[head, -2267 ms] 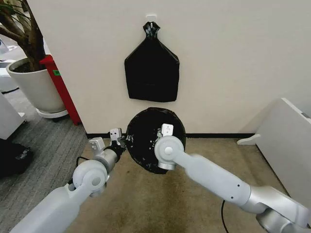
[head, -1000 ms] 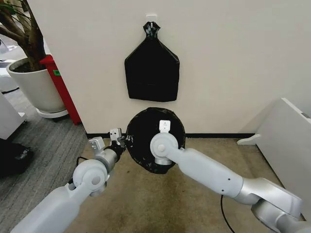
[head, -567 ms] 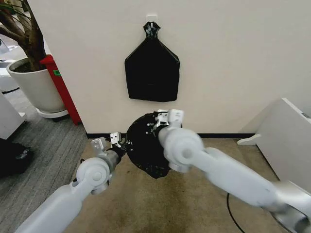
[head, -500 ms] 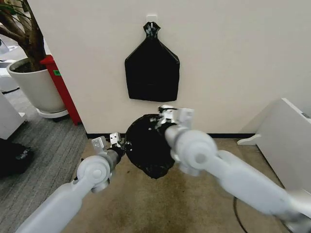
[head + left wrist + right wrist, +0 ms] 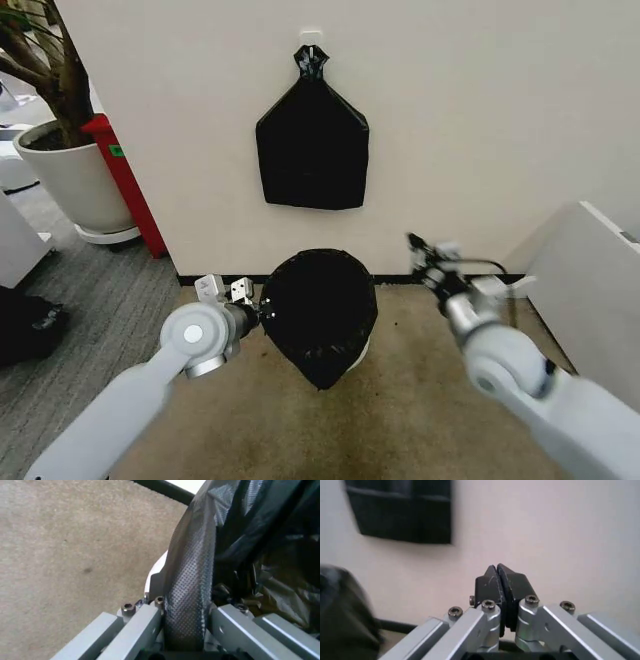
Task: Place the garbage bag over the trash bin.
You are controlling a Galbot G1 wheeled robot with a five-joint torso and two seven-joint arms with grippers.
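Gripping a fold of the garbage bag at its rim, the left gripper sits left of centre in the head view, its jaws clamped on the film, as the left wrist view confirms with plastic pinched between the fingers. The bag is draped over the trash bin, low in the centre of the frame against the wall base, with only a sliver of cream plastic visible at the lower right of the bag. The right gripper is at centre right, clear of the bag, its jaws pressed together on nothing. Risk: with one side unheld, tension from the left gripper may drag the film off the rim or tip the light bin. The bundle hanging on the wall is not involved.
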